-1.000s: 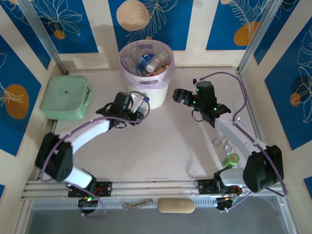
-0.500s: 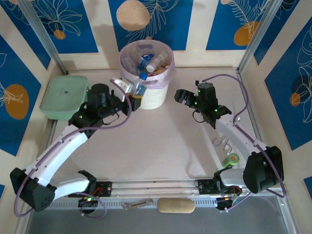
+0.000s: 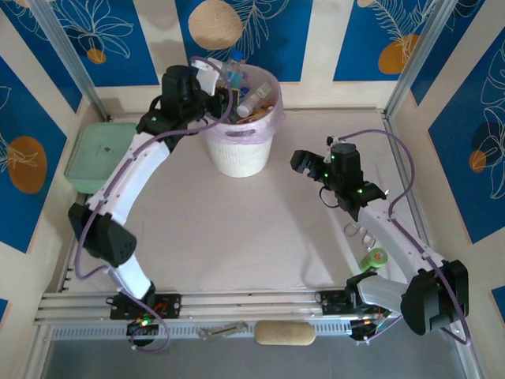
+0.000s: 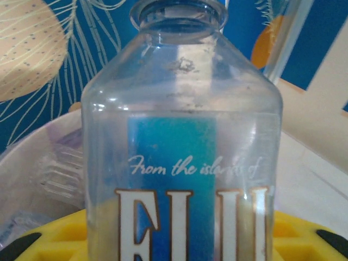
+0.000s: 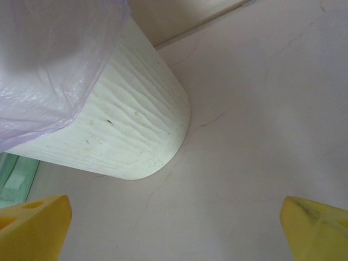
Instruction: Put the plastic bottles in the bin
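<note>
where the ribbed round bin (image 3: 237, 155) opens, a clear bottle (image 4: 182, 136) hangs

You are working in a robot test cell, a lab rig rather than a home. Around the bin (image 3: 241, 158), a pale table (image 3: 260, 229) is boxed in by printed blue leaf panels (image 3: 268, 39) on aluminium posts (image 3: 67, 55). In front of the bin, the left arm (image 3: 130, 175) and right arm (image 3: 394, 235) are bolted to a metal rail (image 3: 237, 302).

pale-green box (image 3: 91, 154): left | green roll (image 3: 375, 257): right | tan pad (image 3: 285, 332): front
</note>
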`<control>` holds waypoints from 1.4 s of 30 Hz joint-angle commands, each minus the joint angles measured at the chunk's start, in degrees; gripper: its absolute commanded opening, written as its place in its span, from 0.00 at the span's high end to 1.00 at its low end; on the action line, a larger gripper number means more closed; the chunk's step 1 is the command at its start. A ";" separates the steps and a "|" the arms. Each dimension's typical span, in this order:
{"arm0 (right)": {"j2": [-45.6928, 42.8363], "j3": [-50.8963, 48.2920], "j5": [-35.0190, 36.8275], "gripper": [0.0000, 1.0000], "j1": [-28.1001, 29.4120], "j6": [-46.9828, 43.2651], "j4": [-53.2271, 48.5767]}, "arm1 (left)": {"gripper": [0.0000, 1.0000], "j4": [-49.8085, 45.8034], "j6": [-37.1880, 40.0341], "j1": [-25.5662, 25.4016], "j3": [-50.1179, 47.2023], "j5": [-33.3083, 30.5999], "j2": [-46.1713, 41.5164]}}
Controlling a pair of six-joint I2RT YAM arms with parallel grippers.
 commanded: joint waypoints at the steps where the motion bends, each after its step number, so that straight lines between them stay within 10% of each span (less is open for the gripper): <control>1: -1.91 -1.13 1.15 0.01 -0.63 0.88 -0.50 | 0.62 -5.14 -1.69 0.56 7.43 -1.40 4.87; 24: -3.27 -3.48 1.50 0.01 -1.76 2.55 0.60 | 0.55 -14.80 -10.88 -0.49 17.08 3.90 17.87; 31: -3.62 -3.48 1.72 0.01 -1.89 2.37 0.20 | 0.23 -15.69 -9.64 -0.58 16.79 0.67 17.26; 42: -3.05 -3.48 1.35 0.01 -1.86 2.57 0.73 | 0.01 -14.63 -7.27 -0.58 15.64 -3.28 12.14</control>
